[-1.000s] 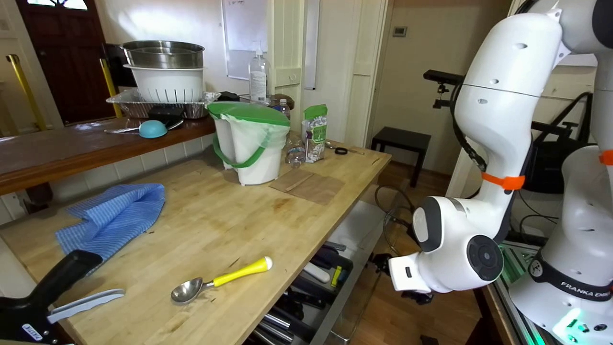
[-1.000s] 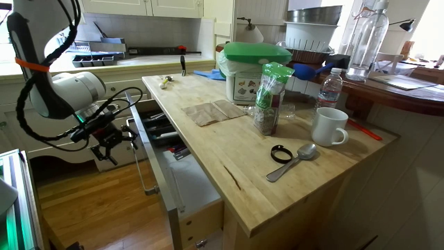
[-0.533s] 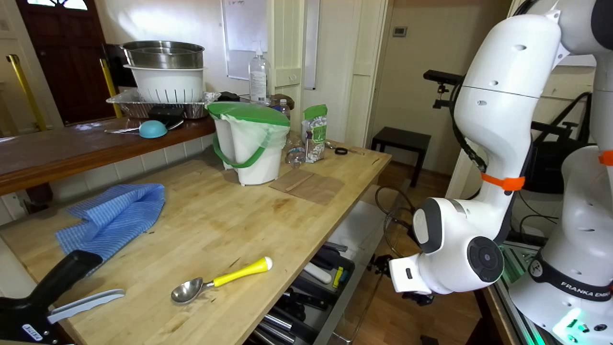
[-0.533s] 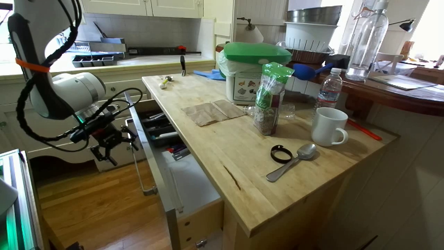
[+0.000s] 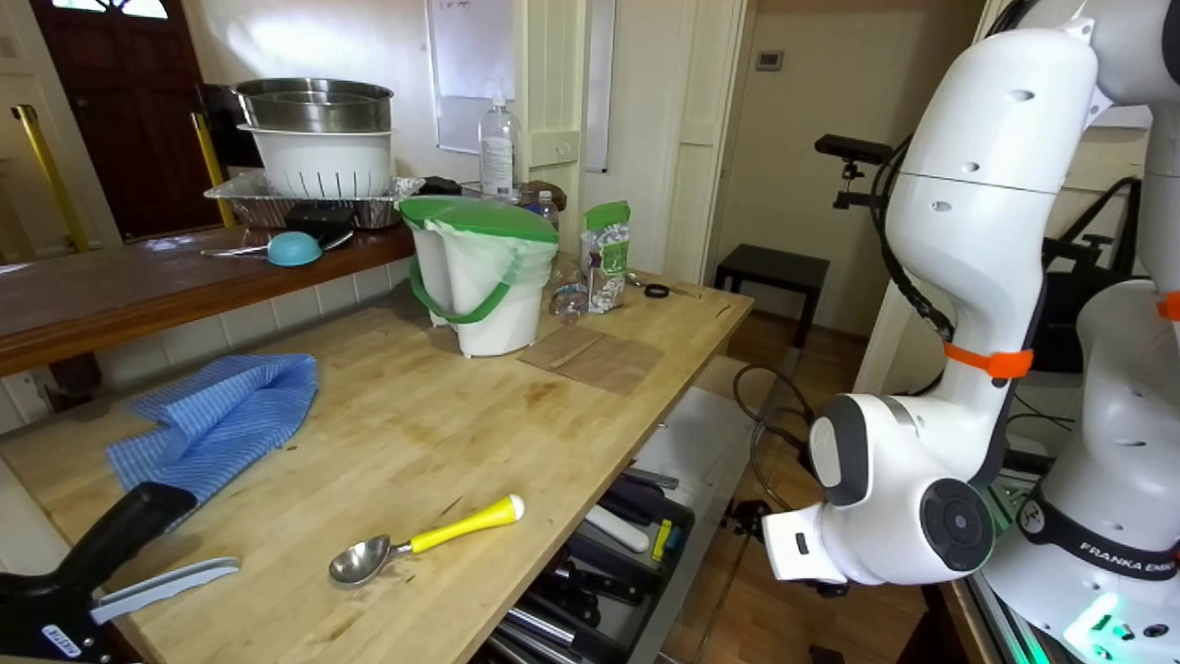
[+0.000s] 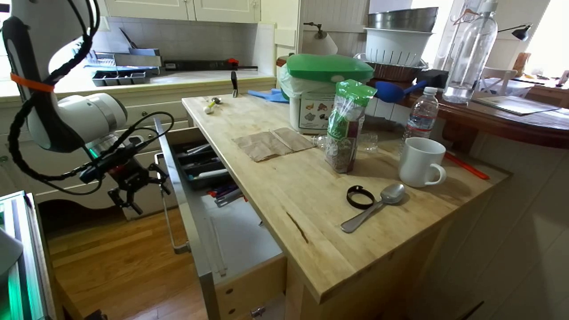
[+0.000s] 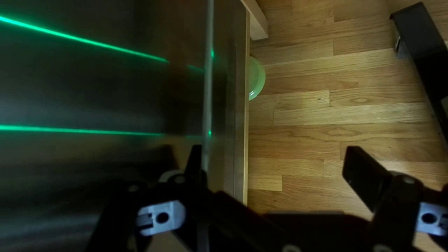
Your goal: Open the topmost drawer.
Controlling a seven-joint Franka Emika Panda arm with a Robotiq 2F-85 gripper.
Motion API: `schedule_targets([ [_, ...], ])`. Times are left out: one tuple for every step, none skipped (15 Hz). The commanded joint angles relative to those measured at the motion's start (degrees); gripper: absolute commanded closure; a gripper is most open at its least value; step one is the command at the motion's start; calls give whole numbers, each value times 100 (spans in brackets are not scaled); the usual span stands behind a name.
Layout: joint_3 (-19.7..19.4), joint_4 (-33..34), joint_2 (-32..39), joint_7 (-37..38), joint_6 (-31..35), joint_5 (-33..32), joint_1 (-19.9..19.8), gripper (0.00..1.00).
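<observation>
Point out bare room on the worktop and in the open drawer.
Worktop: bare between the blue cloth, yellow-handled scoop and brown paper; crowded around the green-lidded bin, tall bag, bottle and mug. Topmost drawer: floor mostly bare between the loose items and wooden end panel; crowded at the black tray.

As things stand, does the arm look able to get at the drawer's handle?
Probably yes: in the wrist view the gripper is open, one finger right by the handle, and nothing visible blocks it.
</observation>
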Motion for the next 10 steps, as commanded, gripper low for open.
schedule_targets([
  [299, -439, -119, 105, -54, 561, 386, 0],
  [331, -192, 202, 141, -81, 624, 472, 0],
  [393, -288, 164, 179, -106, 789, 553, 0],
  [466, -358, 114, 206, -167, 982, 645, 0],
  [527, -414, 87, 242, -217, 1131, 735, 0],
  [569, -451, 51, 216, -283, 1326, 803, 0],
  [619, -478, 20, 202, -352, 1500, 886, 0],
  [683, -499, -29, 157, -447, 1748, 978, 0],
  [760, -511, -77, 95, -577, 2028, 1080, 0],
  [858, -514, -115, 58, -779, 2362, 1214, 0],
])
